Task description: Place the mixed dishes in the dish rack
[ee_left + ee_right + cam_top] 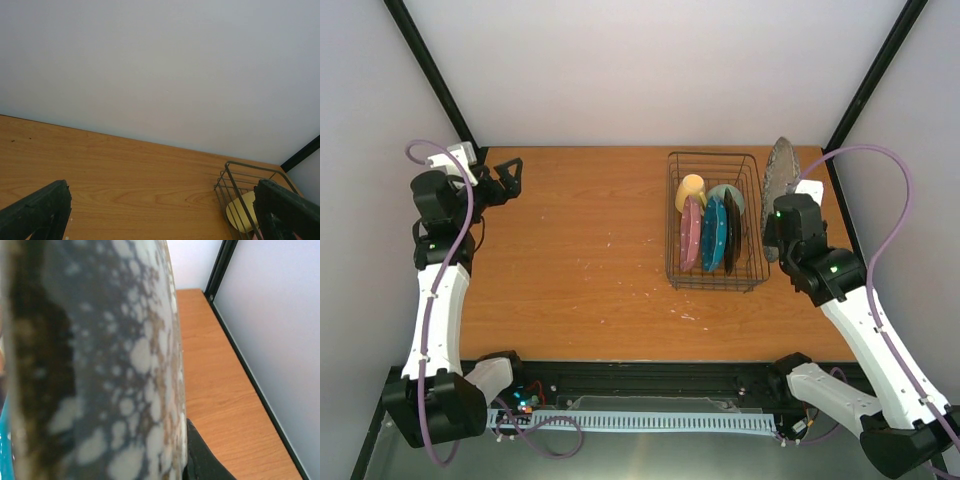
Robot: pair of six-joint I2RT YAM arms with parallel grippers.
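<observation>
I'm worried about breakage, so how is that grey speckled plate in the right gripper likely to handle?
The grey plate looks glazed and rigid, so probably slippery and chip-prone against the wire rack. Held upright on edge by the right gripper, it may pivot if the grip loosens, and could roll if set on its rim.

Probably a robotics lab test cell: a wooden surface boxed in by plain white panels and black frame posts. Two arms are bolted at its near edge, with purple cables and exposed wiring below that edge.
</observation>
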